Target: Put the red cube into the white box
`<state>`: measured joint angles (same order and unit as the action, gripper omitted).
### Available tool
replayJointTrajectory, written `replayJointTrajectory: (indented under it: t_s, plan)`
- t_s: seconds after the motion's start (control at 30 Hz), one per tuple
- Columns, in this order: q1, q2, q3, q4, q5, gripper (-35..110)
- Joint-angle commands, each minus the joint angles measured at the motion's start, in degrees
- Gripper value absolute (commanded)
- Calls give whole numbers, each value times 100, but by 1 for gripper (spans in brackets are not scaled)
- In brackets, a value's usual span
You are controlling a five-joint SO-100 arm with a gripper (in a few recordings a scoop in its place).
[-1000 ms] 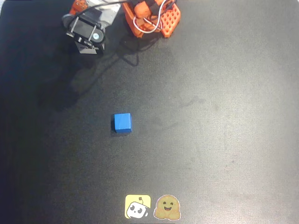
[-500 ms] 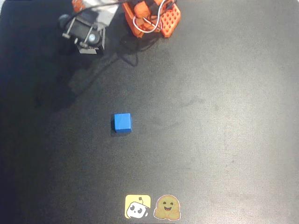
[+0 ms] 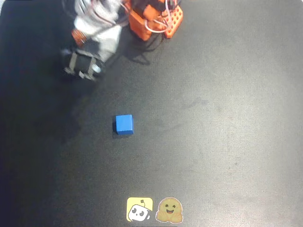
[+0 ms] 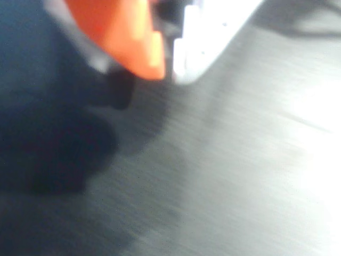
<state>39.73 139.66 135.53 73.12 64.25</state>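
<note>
We see the arm's gripper [image 3: 81, 66] near the upper left of the black matte table [image 3: 227, 123] in the overhead view, blurred, with the white and orange arm [image 3: 97, 26] reaching back from it to the orange lattice base [image 3: 163, 19] at the top edge. In the wrist view the orange finger [image 4: 128, 37] and the white finger [image 4: 205, 37] lie side by side with only a thin dark slit between them, so we read the jaws as closed with nothing visible between them, though the picture is heavily smeared. Below the fingertips there we make out only grey table surface and a dark shadow.

A small solid blue cube [image 3: 124, 124] sits below and to the right of the gripper in the overhead view, well apart from it. Far below the gripper, at the bottom edge, lie a yellow square sticker [image 3: 139, 209] and, just beside it, a tan smiling-face sticker [image 3: 169, 210].

We cannot locate the red cube or the white box.
</note>
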Motion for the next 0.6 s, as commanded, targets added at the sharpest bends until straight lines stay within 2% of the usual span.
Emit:
replayJointTrajectory:
  t_s: [0.0,0.43,0.57]
  plan:
    - [-527,105,-70,149,387,0]
    - [-2276,2936,1661,1187,1459,0]
    - [-2628,2927,1749,1107,1538,0]
